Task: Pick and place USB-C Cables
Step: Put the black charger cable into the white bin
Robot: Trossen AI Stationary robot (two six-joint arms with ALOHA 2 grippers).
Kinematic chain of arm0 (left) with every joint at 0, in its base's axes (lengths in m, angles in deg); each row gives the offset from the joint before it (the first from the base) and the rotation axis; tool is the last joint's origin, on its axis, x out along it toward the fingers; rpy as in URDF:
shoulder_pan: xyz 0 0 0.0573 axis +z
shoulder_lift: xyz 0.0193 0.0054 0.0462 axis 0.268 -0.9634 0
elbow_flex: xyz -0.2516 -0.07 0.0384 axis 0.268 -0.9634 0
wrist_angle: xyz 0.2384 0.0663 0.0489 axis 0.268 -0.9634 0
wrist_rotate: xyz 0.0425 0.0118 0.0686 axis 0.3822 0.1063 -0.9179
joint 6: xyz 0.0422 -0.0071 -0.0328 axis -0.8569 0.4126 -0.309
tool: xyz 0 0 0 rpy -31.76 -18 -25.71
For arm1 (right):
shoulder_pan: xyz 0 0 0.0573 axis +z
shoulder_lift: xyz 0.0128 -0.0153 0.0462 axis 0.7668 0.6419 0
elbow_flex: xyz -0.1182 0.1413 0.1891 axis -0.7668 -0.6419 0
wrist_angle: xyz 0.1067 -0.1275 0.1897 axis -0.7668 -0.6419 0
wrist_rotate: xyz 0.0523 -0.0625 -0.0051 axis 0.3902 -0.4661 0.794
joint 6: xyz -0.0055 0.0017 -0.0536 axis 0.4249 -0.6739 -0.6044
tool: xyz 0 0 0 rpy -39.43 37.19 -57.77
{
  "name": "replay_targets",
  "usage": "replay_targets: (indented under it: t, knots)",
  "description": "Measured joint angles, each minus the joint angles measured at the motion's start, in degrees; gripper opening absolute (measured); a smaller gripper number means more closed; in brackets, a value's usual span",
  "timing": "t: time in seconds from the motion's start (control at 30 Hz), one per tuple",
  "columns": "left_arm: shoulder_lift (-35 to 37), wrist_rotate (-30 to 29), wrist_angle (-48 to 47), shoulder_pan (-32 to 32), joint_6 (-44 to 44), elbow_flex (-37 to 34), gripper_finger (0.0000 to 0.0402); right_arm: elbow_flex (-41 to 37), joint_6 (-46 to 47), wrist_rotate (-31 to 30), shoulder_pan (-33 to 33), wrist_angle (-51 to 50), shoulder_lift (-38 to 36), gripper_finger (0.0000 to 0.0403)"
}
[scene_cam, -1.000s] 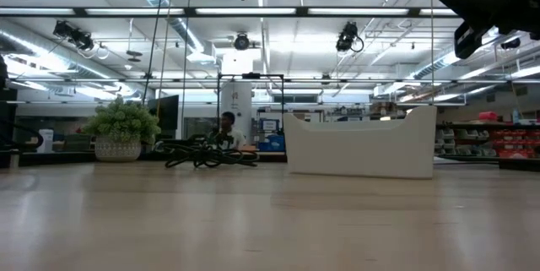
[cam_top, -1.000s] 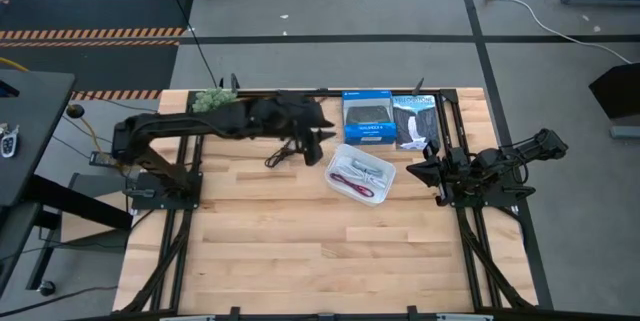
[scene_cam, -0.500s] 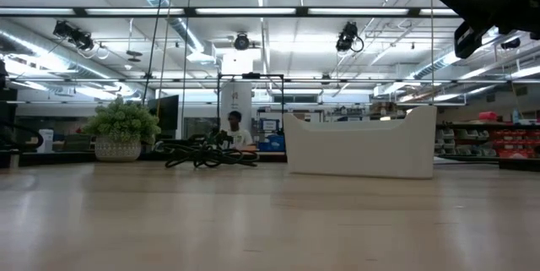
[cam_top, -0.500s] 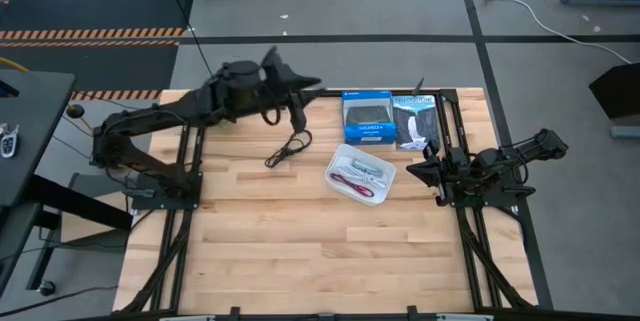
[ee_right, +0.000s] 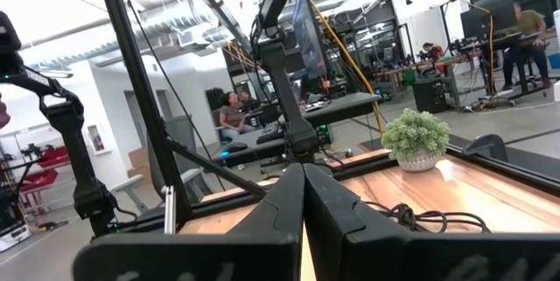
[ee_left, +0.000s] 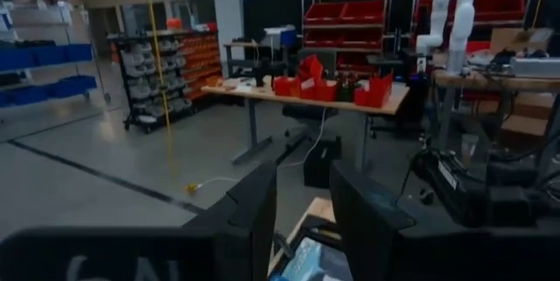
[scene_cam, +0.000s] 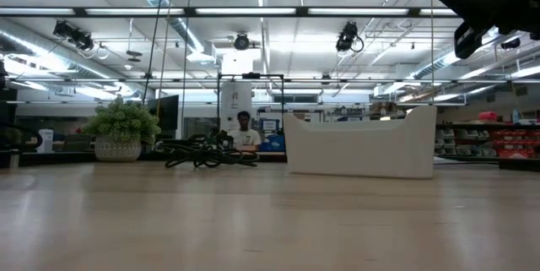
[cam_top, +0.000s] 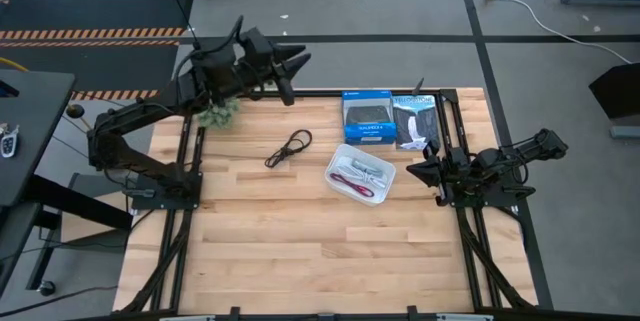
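Note:
A black USB-C cable (cam_top: 289,148) lies loosely coiled on the table, left of the white tray (cam_top: 381,188); the low view also shows this cable (scene_cam: 207,154) and the tray (scene_cam: 361,143). A dark red cable (cam_top: 345,179) and a pale one (cam_top: 373,169) lie in the tray. I cannot make out a grey-blue cable. My left gripper (cam_top: 290,69) is raised over the table's far-left edge, open and empty, its fingers (ee_left: 255,215) pointing level into the room. My right gripper (cam_top: 412,169) waits shut at the right edge, beside the tray.
A blue box (cam_top: 367,117) and a dark package (cam_top: 413,121) lie at the far edge behind the tray. A potted plant (cam_top: 215,104) stands at the far-left corner below my left arm. A person (scene_cam: 245,132) sits beyond the table. The near half of the table is bare wood.
My left gripper has risen from beside the tray, above the black cable, and swung back toward the table's far-left edge, tipping up from pointing down to level. It has left the low view. The cables and tray have stayed put.

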Motion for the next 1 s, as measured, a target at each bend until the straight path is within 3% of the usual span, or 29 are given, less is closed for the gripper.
replay_targets:
  t: [0.37,0.5,0.73,1.0]
  knots:
    - [0.0,-0.13,1.95,3.78,7.69,-0.02,0.0116,-0.01,0.0,-0.07,-0.01,0.03,-0.01,0.0014]
    - [0.0,-5.29,1.01,4.22,9.31,-0.02,0.0116,0.0,0.0,-0.07,-0.01,0.03,-0.01,0.0014]
    - [-0.58,-16.25,-9.75,4.31,8.48,-0.05,0.0116,-0.01,0.0,-0.07,-0.01,0.02,0.0,0.0014]
    - [-2.85,-17.89,-23.71,5.82,10.67,-0.11,0.0116,-0.01,0.0,-0.09,-0.01,0.03,-0.01,0.0014]
